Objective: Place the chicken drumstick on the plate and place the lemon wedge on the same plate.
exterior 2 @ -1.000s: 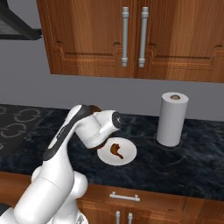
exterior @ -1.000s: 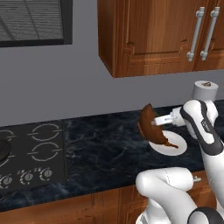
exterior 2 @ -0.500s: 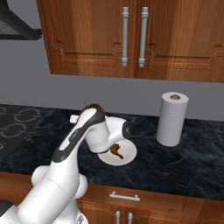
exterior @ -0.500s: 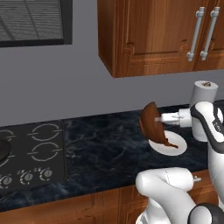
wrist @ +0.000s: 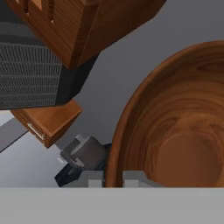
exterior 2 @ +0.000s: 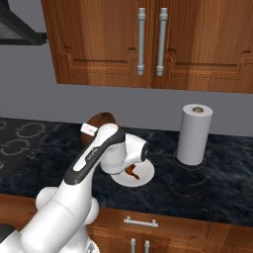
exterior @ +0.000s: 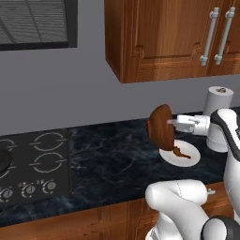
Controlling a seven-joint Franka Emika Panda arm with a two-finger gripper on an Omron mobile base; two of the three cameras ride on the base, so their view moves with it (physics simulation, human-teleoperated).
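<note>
From the stove (exterior: 33, 159) on the left across to the paper towel roll (exterior: 218, 117), the gripper (exterior: 174, 124) is clamped on the rim of the tipped bowl (exterior: 160, 129) above the plate (exterior: 187, 158), where the chicken drumstick (exterior: 180, 151) already lies; keep the tilt slow, so the lemon wedge, which I cannot see, drops onto it.

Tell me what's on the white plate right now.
The chicken drumstick lies on the plate. The tilted brown bowl, gripped in the claw, covers the plate's left part, so a lemon wedge there cannot be confirmed.
</note>
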